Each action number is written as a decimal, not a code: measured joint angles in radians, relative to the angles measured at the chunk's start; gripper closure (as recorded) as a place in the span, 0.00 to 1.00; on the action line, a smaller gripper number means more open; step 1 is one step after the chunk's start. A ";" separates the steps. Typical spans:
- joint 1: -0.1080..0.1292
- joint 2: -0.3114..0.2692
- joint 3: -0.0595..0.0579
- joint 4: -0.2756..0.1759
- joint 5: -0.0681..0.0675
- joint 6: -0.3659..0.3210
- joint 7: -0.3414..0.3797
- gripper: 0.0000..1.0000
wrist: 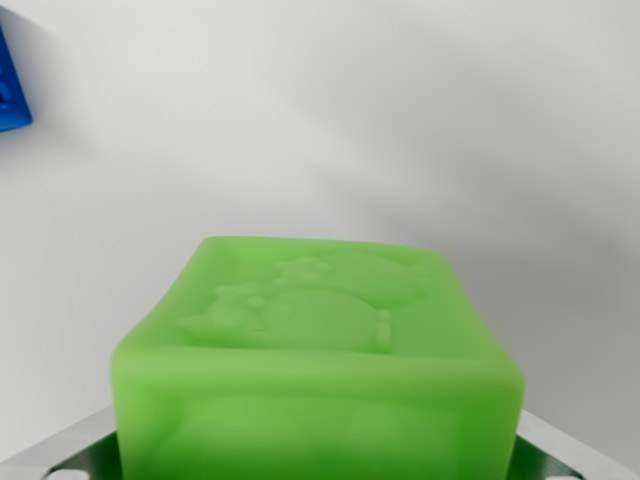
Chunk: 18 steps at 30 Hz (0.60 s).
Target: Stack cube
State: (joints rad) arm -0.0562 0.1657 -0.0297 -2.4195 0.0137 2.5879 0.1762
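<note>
White table [420, 120] fills most of my wrist view, bare and unevenly lit. My hand [320, 465] is clamped on the green cube [320, 350], which sits low and centred in the view with its embossed face up, metal fingers [70, 455] just showing at either side. A blue cube [12, 90] peeks in at the view's upper left edge, well apart. I judge I'm mid-carry; next I must swing toward the blue one, centre above it, then lower.

Plain white surface [400, 120], soft diagonal shadows
</note>
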 joint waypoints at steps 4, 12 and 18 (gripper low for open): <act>0.011 -0.009 0.002 -0.006 -0.001 -0.003 0.011 1.00; 0.036 -0.025 0.008 -0.015 -0.004 -0.010 0.034 1.00; 0.055 -0.038 0.013 -0.020 -0.005 -0.017 0.051 1.00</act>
State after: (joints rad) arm -0.0012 0.1280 -0.0166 -2.4396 0.0086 2.5707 0.2275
